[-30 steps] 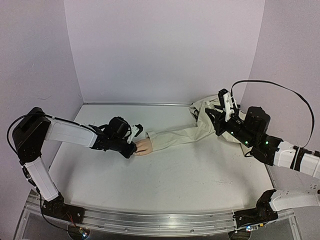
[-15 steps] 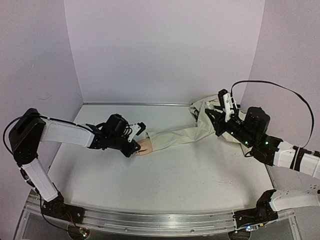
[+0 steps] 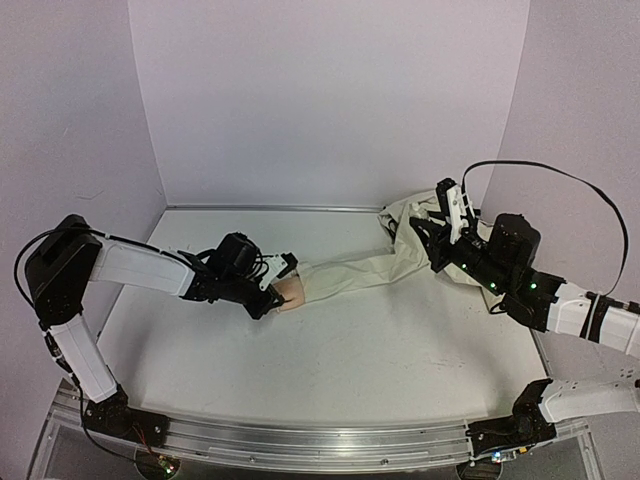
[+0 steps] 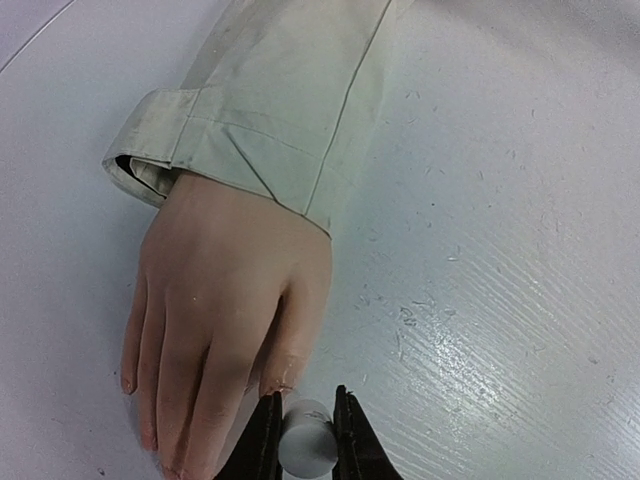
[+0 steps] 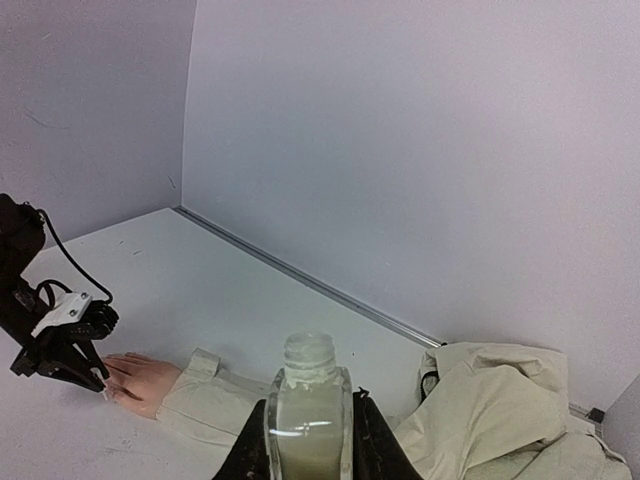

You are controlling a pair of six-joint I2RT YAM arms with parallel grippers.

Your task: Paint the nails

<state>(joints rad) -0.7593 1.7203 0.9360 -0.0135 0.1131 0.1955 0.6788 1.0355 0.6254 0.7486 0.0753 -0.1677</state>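
Note:
The peach fake hand (image 4: pixel 215 300) lies palm down on the table, coming out of a beige sleeve cuff (image 4: pixel 250 130). Its nails are tiny; the nearest fingertip (image 4: pixel 278 372) looks glossy. My left gripper (image 4: pixel 305 432) is shut on a small white cap (image 4: pixel 306 445), right at that fingertip; any brush under the cap is hidden. From above, the left gripper (image 3: pixel 272 298) covers the fingers of the hand (image 3: pixel 290 292). My right gripper (image 5: pixel 308 445) is raised at the back right, shut on an uncapped clear bottle (image 5: pixel 308 405) of pale liquid.
The beige sleeve (image 3: pixel 350 272) runs right to a bunched garment (image 3: pixel 410 222) below the right gripper (image 3: pixel 432 232). White walls close off the back and both sides. A metal rail (image 3: pixel 300 440) lines the near edge.
My left gripper has crept slightly right along the fingertips, covering more of the hand. The right arm and its bottle have stayed still.

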